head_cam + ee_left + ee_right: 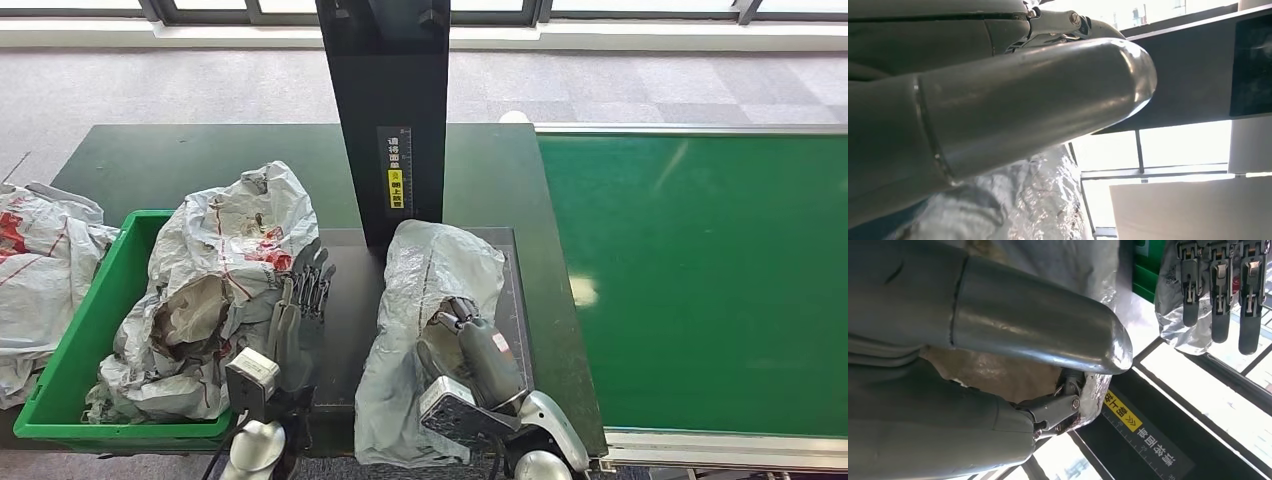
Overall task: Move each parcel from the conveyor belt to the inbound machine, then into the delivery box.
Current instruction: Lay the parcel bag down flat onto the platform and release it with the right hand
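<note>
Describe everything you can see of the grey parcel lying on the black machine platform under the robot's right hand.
The grey parcel is a crinkled, shiny plastic mailer bag, long and lumpy, lying lengthwise on the inbound machine platform at the foot of its black column. Its near end hangs over the platform's front edge. The right hand rests open against its right side, fingers pressed into the wrinkled film.

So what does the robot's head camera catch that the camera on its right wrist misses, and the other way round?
Only the head view shows the green conveyor belt, empty of parcels, the whole green delivery box with a crumpled parcel in it, and more parcels beyond it. Only the right wrist view shows, close up, the right hand resting open against the plastic and ruler marks beside the yellow label. Both show the grey parcel on the inbound machine and the left hand, fingers straight, holding nothing.
</note>
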Controlling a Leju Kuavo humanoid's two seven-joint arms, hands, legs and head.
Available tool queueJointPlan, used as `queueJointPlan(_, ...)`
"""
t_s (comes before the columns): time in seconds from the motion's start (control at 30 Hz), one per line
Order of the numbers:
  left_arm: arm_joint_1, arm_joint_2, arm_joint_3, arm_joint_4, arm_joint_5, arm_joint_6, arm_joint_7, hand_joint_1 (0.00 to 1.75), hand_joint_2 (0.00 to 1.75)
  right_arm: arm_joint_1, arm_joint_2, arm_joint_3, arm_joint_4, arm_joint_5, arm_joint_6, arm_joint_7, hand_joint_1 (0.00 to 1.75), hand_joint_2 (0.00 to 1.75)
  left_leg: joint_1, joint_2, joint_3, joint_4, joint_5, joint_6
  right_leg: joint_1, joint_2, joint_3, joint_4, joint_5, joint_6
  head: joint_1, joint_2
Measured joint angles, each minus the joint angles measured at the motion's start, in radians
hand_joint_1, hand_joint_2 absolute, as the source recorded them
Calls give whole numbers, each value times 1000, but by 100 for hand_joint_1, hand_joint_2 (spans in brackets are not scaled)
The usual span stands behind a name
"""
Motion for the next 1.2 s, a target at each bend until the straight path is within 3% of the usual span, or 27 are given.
queueJointPlan(0.57,2,-7,1,17,1,-5,2,0,0,1,-10,-2,12,36,40,59,0,0,0,0,0,0,0,0,0,0,0,0,0,0,0,0)
queueJointPlan(0.73,39,-18,1,5,-22,-27,65,0,0,55,-36,-57,80,51,24,125,0,0,0,-1,0,0,-1,1,0,-1,1,0,-1,2,0,0)
queueJointPlan(0.9,74,-18,1,23,5,-35,54,0,0,111,-83,-118,61,-14,-63,89,0,0,-1,0,0,0,-3,2,-1,-1,1,0,-2,2,0,0)
queueJointPlan(1.2,111,-18,1,42,-3,-3,43,0,0,49,-137,-181,81,-140,-51,-37,0,0,-1,0,1,0,-3,3,-1,-1,2,0,-2,2,0,0)
